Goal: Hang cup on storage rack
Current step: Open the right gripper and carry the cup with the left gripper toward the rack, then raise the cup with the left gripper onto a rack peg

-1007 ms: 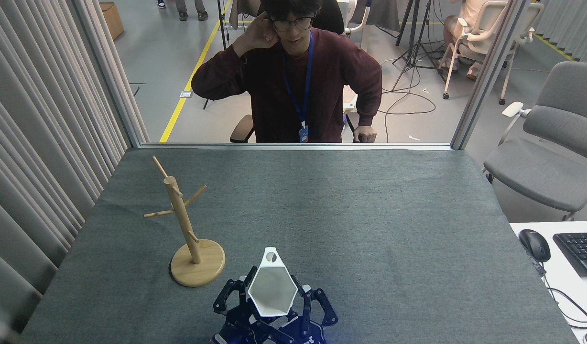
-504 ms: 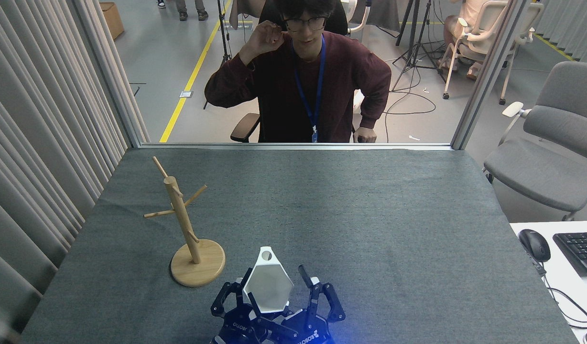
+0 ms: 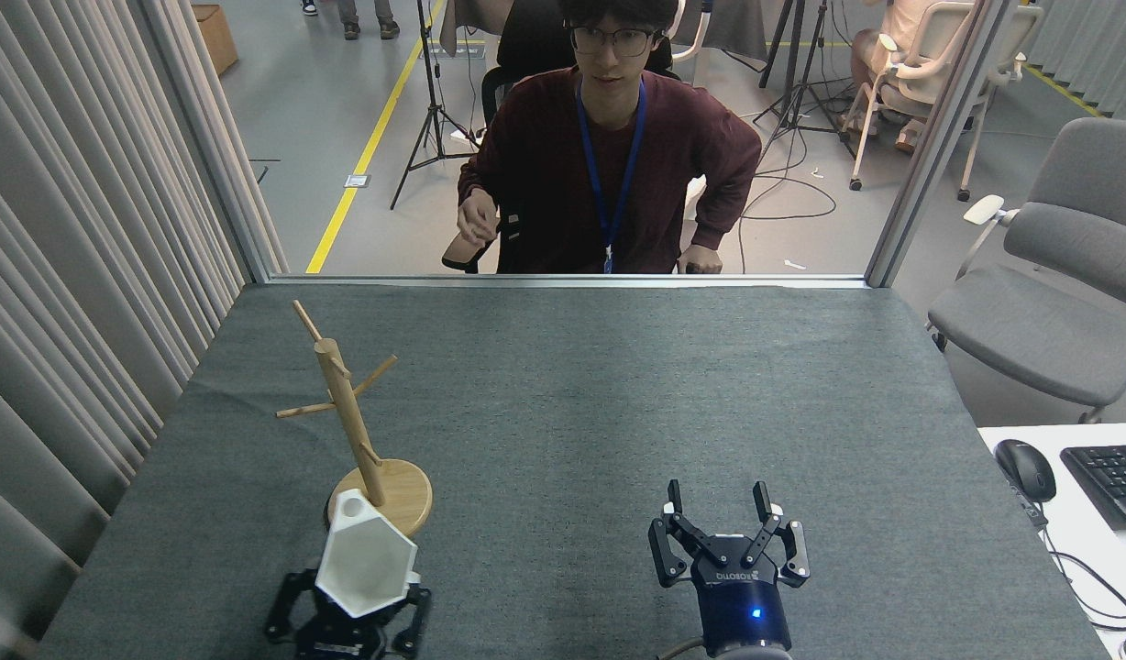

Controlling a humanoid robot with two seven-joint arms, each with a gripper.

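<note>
Since a second ago my two claws have parted: my left gripper [image 3: 350, 612] has carried the cup [image 3: 364, 561] off leftward, clamped around its lower body, while my right gripper [image 3: 721, 524] has let go and hangs wide open, holding nothing, well apart to the right. The cup sits tilted in my left claw, its pierced tab uppermost and overlapping the disc base of the storage rack [image 3: 347, 417] just beyond it. The pegs stand above and ahead of my left claw. My worry: the tab's hole is small, so a misaligned lift could bump a peg and topple the rack.
</note>
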